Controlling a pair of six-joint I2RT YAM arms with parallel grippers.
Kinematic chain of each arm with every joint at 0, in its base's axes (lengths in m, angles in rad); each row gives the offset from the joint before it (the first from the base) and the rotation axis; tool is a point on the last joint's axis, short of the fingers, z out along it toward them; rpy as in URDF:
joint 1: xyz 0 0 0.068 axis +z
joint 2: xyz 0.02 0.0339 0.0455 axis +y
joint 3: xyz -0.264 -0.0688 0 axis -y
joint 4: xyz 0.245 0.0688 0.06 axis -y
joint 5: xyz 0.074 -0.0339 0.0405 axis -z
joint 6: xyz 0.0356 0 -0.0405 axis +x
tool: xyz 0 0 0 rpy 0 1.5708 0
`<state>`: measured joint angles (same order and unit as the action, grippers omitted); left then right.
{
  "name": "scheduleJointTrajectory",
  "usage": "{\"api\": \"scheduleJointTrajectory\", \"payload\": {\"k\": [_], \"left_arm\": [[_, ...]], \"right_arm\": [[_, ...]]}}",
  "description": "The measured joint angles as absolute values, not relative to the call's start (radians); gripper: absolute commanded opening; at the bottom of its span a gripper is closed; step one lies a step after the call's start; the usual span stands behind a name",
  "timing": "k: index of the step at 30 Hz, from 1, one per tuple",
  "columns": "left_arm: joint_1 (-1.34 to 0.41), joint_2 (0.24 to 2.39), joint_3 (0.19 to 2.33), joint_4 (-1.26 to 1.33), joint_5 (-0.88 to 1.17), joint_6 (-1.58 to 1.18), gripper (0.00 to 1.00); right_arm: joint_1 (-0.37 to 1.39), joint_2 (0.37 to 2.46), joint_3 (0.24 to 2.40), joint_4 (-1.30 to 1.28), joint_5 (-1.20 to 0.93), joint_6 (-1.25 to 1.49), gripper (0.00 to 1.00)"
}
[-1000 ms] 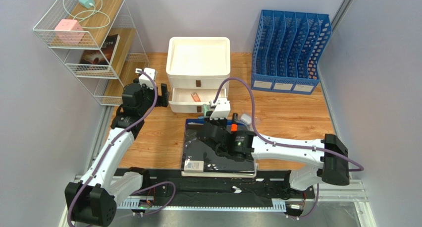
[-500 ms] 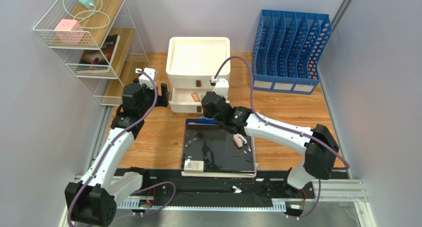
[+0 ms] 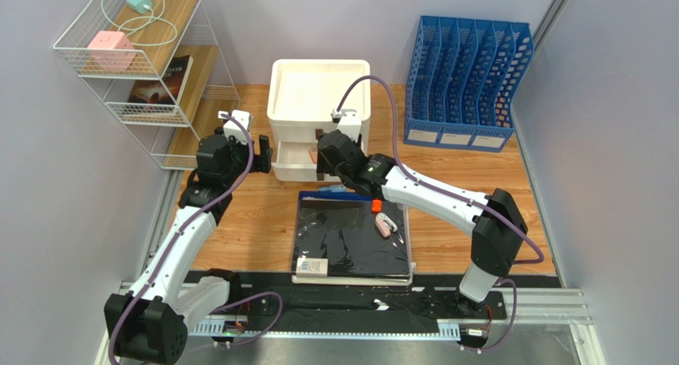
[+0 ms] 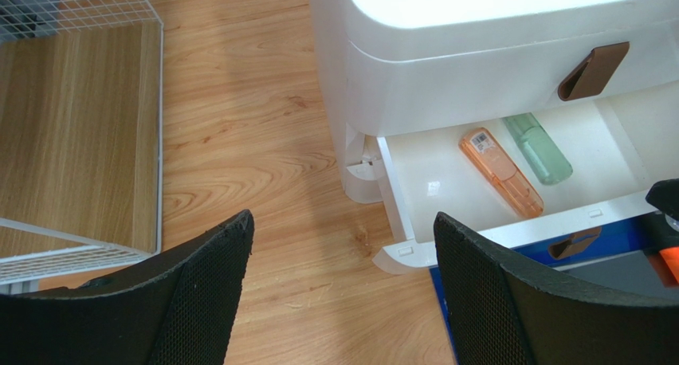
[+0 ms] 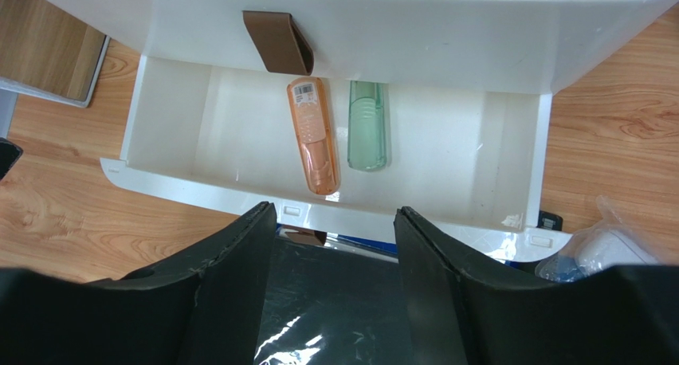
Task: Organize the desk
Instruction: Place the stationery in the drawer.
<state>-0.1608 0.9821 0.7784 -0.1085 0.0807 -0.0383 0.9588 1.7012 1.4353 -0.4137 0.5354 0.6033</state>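
Drawer [image 5: 175, 130] now holds green case [image 5: 366, 126], right fingers [image 5: 231, 301] parted.

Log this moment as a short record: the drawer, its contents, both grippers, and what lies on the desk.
drawer: lower one, pulled open
contents: orange item and green item, side by side, not touching
left gripper: open, empty, over the desk left of the unit
right gripper: open, empty, over the drawer's front edge
on desk: black folder in front of the unit, small pink item on it; blue rack far right
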Motion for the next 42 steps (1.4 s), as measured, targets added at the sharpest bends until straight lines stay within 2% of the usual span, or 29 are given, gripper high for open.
{"api": "scheduleJointTrajectory", "payload": {"k": [8,12,13,18,24,35,42], "left_arm": [[-0.161,0.982,0.778,-0.108,0.081,-0.038,0.88],[-0.161,0.982,0.778,-0.108,0.081,-0.038,0.88],[-0.161,0.982,0.778,-0.107,0.081,-0.038,0.88],[-0.161,0.982,0.778,-0.107,0.081,-0.038,0.88],[-0.161,0.982,0.778,-0.107,0.081,-0.038,0.88],[-0.161,0.987,0.778,-0.107,0.081,-0.038,0.88],[-0.161,0.987,0.778,-0.106,0.082,-0.038,0.88]], "right_arm": [[1.045,1.590,1.340,-0.387,0.607,0.535,0.56],[1.141,1.507,1.252,-0.332,0.612,0.490,0.69],[1.159,1.501,1.225,-0.317,0.611,0.480,0.79],[1.225,1.539,1.014,-0.184,0.621,0.400,0.88],[1.217,1.631,0.837,-0.047,0.632,0.344,0.89],[1.133,1.761,0.800,0.363,0.656,0.282,0.91],[1.094,1.889,0.802,0.532,0.680,0.273,0.95]]}}
